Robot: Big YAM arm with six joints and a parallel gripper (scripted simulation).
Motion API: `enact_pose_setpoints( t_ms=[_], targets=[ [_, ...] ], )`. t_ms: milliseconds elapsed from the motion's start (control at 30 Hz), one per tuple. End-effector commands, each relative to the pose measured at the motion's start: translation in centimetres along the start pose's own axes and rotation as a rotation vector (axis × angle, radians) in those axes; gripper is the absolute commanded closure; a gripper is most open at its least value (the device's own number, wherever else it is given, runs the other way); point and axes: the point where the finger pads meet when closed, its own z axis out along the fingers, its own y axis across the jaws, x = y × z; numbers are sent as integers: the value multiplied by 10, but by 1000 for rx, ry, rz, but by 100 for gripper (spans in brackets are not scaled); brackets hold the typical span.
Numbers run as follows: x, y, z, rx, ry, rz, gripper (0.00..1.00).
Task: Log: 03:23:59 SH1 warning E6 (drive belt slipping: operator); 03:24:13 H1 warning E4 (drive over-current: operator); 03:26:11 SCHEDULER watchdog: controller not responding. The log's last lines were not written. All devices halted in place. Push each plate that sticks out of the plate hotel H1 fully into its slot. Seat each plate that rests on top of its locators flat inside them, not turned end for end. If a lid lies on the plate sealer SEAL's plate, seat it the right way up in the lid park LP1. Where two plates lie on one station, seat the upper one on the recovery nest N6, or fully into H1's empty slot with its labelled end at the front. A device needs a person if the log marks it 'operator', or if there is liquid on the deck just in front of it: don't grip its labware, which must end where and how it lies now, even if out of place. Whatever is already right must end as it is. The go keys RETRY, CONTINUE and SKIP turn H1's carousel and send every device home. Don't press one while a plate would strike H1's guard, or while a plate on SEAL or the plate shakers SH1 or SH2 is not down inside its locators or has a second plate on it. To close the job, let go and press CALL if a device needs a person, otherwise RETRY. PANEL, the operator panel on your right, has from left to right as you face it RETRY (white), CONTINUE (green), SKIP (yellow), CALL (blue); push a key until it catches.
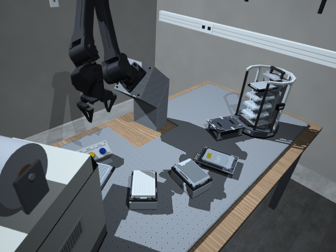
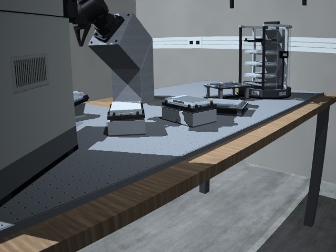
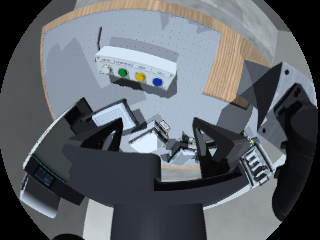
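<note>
Hovering at upper left of the top view, the gripper (image 1: 98,107) hangs with jaws released above the operator panel (image 1: 95,150).
White panel box at left centre shows yellow and blue keys; plate hotel H1 (image 1: 290,81), upper right, holds white plates on its shelves.

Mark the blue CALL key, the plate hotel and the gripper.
blue CALL key (image 1: 102,150), top view, on its round cap.
plate hotel (image 1: 247,71), top view, on its white front post.
gripper (image 1: 98,113), top view, midway between the open fingertips.
</note>
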Motion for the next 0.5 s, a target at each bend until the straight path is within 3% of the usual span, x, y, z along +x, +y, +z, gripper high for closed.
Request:
enact_pose_setpoints(
  t_ms=[0, 133, 167, 300, 467],
  targets=[
    [0, 14, -11, -22, 0, 126, 0],
    [-4, 15, -8, -33, -13, 238, 0],
    [2, 13, -7, -26, 4, 244, 0],
    [-2, 1, -1, -6, -14, 327, 0],
    [-2, 1, -1, -6, -14, 327, 0]
  ],
)
